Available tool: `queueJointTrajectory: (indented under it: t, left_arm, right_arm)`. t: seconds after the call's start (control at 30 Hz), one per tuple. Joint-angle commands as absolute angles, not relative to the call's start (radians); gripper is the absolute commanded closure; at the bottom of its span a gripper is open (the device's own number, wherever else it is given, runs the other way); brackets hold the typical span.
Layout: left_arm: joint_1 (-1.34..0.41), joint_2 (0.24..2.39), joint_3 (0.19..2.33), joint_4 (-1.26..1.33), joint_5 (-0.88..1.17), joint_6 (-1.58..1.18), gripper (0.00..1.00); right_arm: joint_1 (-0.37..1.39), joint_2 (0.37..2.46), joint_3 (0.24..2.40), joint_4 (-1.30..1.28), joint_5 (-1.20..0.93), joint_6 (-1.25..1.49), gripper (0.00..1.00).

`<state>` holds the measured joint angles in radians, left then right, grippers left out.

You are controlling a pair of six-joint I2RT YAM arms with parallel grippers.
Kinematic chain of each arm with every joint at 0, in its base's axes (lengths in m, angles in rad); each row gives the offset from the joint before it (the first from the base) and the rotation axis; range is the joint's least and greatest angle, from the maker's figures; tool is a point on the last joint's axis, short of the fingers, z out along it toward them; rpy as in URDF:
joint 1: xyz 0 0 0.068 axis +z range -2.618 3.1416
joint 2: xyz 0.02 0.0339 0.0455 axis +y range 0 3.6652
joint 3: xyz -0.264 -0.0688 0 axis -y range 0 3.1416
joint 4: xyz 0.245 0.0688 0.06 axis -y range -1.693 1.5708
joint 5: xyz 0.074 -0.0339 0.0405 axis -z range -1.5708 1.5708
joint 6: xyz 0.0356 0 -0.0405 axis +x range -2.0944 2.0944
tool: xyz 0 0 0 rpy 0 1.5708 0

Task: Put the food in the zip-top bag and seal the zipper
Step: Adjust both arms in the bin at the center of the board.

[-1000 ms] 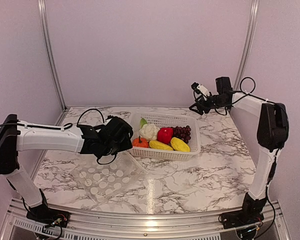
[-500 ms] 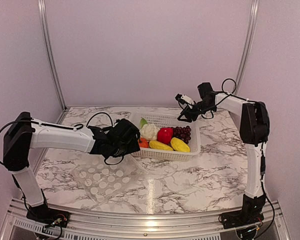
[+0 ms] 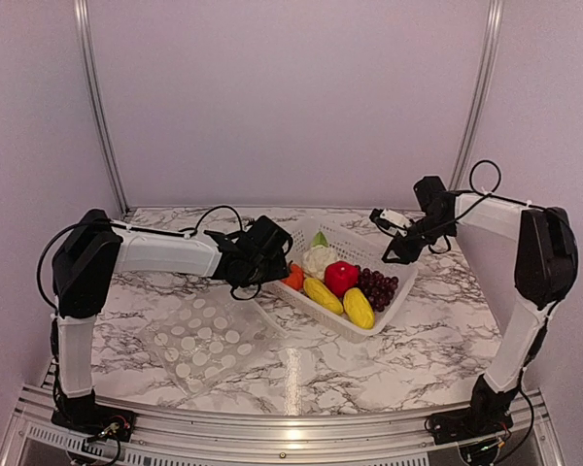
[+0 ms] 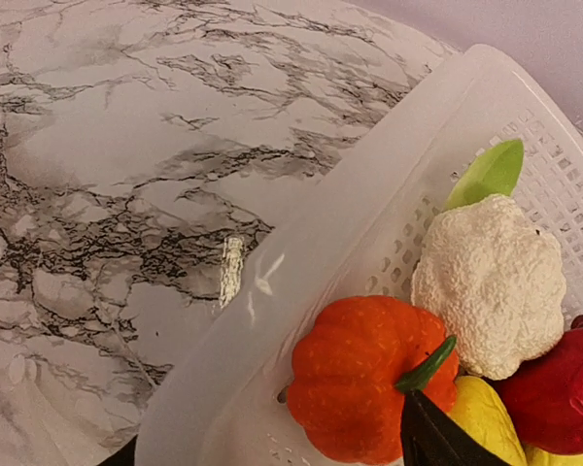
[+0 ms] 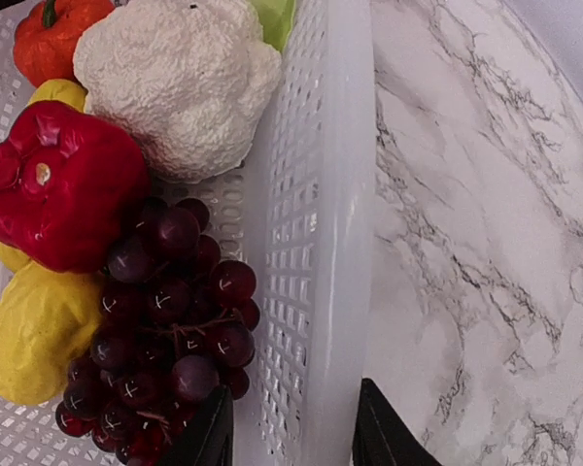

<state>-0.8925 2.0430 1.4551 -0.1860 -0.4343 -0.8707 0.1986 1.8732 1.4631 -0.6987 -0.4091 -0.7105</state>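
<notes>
Left gripper (image 4: 282, 445) jaws gape across the basket (image 4: 369, 194) rim beside the pumpkin (image 4: 360, 379); right gripper (image 5: 296, 432) straddles the far-right rim, grip unclear; zip-top bag (image 3: 209, 335) lies near-left

basket (image 5: 342, 194): white plastic, walls pierced with a grid of small slots
cauliflower (image 5: 175, 78): bumpy off-white head, light green leaf
pepper (image 5: 58, 184): glossy red
pumpkin (image 4: 364, 374): orange, dark green stem
yellow pieces (image 3: 358, 307): bright yellow, both
grapes (image 5: 170, 330): dark purple with reddish glints
zip-top bag (image 3: 209, 335): clear, printed with rows of white dots
desk (image 4: 126, 194): white marble pattern, grey-black veins
backdrop (image 3: 291, 97): plain pale lilac
</notes>
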Motion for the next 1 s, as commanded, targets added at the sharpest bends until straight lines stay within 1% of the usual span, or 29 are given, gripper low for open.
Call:
queueJointTrajectory:
  t: [0.0, 0.13, 0.2, 0.4, 0.47, 0.53, 0.63, 0.7, 0.83, 0.97]
  left_arm:
    - [-0.898, 2.143, 1.586, -0.108, -0.326, -0.77, 0.28]
    - [-0.897, 2.252, 1.756, -0.089, -0.259, -0.695, 0.28]
    - [-0.897, 2.312, 1.846, -0.088, -0.216, -0.665, 0.28]
    - [-0.898, 2.448, 2.038, -0.043, -0.114, -0.639, 0.29]
    - [-0.897, 2.487, 2.091, -0.028, -0.11, -0.622, 0.28]
    - [-0.895, 2.513, 2.159, -0.035, -0.111, -0.601, 0.27]
    - [-0.887, 2.502, 2.227, -0.124, -0.162, -0.555, 0.25]
    - [-0.884, 2.429, 2.194, -0.167, -0.241, -0.503, 0.23]
    - [-0.885, 2.21, 2.009, -0.218, -0.374, -0.448, 0.2]
    - [-0.908, 2.011, 1.819, -0.303, -0.461, -0.452, 0.2]
  right_arm:
    - [0.221, 1.748, 1.31, -0.741, -0.426, -0.688, 0.61]
    - [0.221, 1.651, 1.205, -0.746, -0.425, -0.665, 0.6]
    - [0.221, 1.616, 1.172, -0.756, -0.431, -0.653, 0.57]
    - [0.221, 1.547, 1.122, -0.806, -0.499, -0.618, 0.41]
    - [0.221, 1.538, 1.12, -0.816, -0.523, -0.611, 0.38]
    - [0.221, 1.532, 1.12, -0.813, -0.522, -0.6, 0.38]
    - [0.216, 1.525, 1.129, -0.807, -0.473, -0.586, 0.37]
    - [0.201, 1.515, 1.142, -0.807, -0.459, -0.582, 0.35]
    - [0.185, 1.472, 1.175, -0.78, -0.403, -0.558, 0.29]
    - [0.206, 1.436, 1.215, -0.726, -0.364, -0.533, 0.28]
